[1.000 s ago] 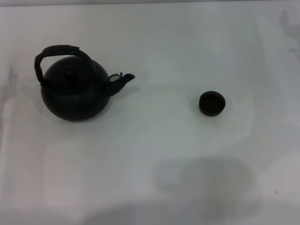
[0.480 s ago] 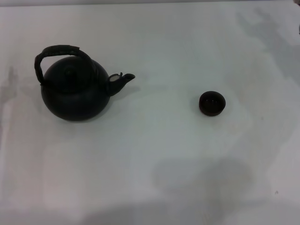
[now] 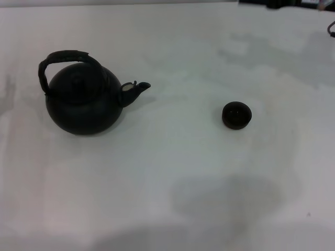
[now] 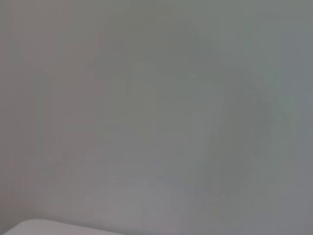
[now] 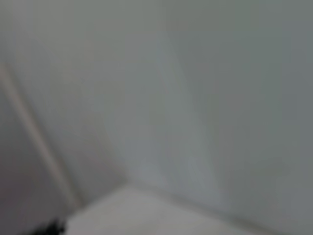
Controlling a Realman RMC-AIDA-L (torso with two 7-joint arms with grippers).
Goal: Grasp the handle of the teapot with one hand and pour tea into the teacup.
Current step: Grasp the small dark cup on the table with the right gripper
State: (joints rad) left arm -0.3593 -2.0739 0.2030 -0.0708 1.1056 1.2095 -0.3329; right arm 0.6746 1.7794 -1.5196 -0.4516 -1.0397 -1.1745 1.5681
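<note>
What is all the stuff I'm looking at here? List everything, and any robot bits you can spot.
teapot: one, matte black, standing upright on the robot's left side of the table, spout pointing toward the cup.
handle: one, dark and rough-looking, arching over the teapot's top.
teacup: one, dark brown-black, small, upright on the right side, well apart from the teapot.
table: one, white, under everything.
robot's left gripper and right gripper: the left shows in no view, the right only in part at the top right edge of the head view; the wrist cameras show only pale blank surfaces.
</note>
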